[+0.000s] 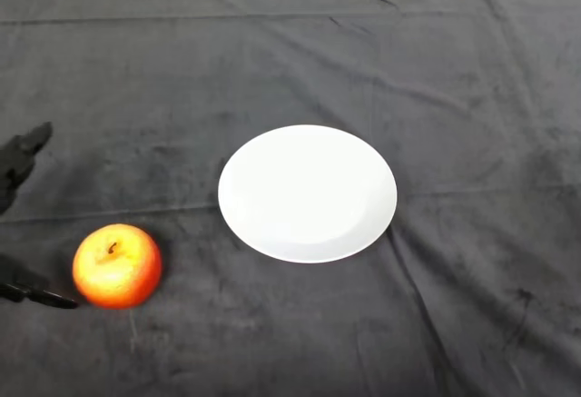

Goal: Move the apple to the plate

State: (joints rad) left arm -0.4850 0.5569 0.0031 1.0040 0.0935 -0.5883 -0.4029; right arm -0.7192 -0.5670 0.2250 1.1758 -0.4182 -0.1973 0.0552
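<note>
one apple, one plate, one hand at the left edge, all on a single dark cloth. the apple is round and glossy, red-orange shading to yellow near the top, with a short brown stem set in a dimple; it sits on the cloth at the lower left, well apart from the plate and lower than it. the plate is a plain white disc, smooth and matte, slightly oval from this angle, with a shallow rim, and it lies near the middle of the table with nothing on it. the cloth is charcoal grey, soft and napped like velvet, creased in long folds and small wrinkles. the hand is black and only partly in view: one part reaches in above the apple, another tip lies just left of the apple's lower side, so the fingers stand spread apart around open space, not closed on the fruit.
</note>
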